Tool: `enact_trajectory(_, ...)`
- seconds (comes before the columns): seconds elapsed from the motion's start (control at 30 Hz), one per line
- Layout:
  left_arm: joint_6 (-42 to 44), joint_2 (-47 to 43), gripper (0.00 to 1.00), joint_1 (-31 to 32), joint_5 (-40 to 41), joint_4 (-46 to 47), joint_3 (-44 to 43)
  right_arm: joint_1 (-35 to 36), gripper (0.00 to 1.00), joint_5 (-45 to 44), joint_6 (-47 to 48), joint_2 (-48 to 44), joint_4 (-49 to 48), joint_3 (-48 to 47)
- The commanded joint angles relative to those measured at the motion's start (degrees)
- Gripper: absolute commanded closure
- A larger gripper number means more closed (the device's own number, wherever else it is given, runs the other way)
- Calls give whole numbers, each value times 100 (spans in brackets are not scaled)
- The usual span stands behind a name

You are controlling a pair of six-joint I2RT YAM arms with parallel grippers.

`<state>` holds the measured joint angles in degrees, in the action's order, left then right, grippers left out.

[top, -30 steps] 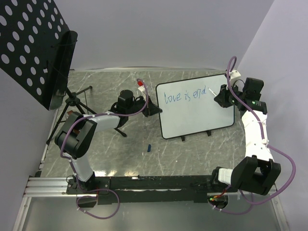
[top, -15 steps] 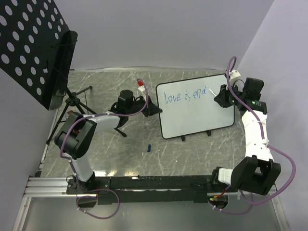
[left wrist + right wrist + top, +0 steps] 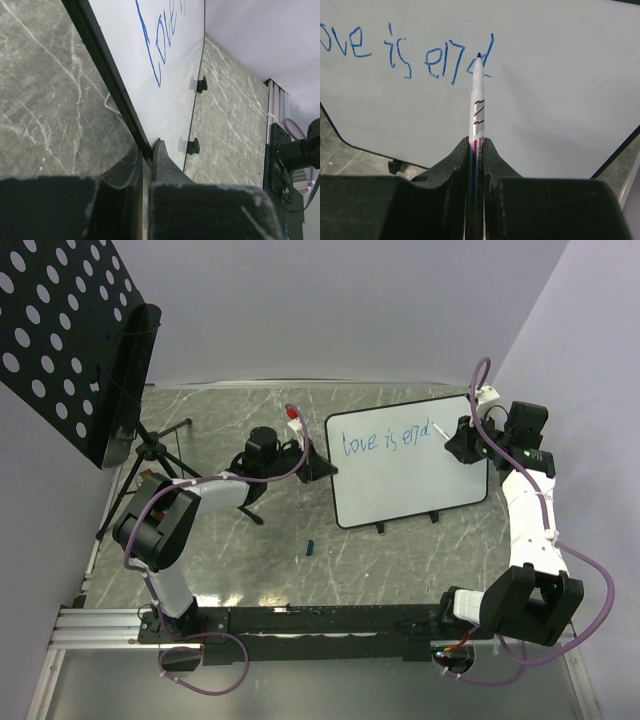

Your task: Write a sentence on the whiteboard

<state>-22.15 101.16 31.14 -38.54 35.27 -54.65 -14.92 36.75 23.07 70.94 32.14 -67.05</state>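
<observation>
Filling the middle of the view from above, the grey marbled table [image 3: 400,560] carries both arms at its near edge. A black perforated panel [image 3: 60,330] on a tripod stand [image 3: 150,455] rises over the table's far left corner.

The whiteboard [image 3: 420,480] stands in the far right part of the table, nearer the right edge than the left. It is skewed, its right end closer to the far edge than its left. It leans back on small black feet [image 3: 200,84] set along its lower rim.

The left arm [image 3: 200,495] reaches from the near left corner across to the board's left rim. The right arm [image 3: 530,510] rises along the right edge of the table and bends inward over the board's upper right corner.

The sentence [image 3: 385,440] runs in blue along the top of the board, close to its upper rim. It reads "love is end" so far, the letters thin and uneven.

The left gripper [image 3: 147,150] has its two fingers drawn together on the black rim of the board's left side, pinching it. The right gripper [image 3: 476,142] is clamped tight around a marker [image 3: 478,100], whose white barrel juts straight out between the fingers. The marker's tip lies at the stem of the last letter, the "d"; whether it touches the board cannot be told.

A small blue cap [image 3: 310,547] lies on the table near the middle, apart from the board's lower left corner and from both arms.
</observation>
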Motion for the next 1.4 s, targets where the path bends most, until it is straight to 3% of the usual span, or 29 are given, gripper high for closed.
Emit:
enact_trajectory(0.0,853,-35,99,86,146,-213,78,-55,100,148,92,-185,-94,25)
enact_trajectory(1.37,862,-53,99,77,154,-231,78,-46,100,535,206,-370,82,165)
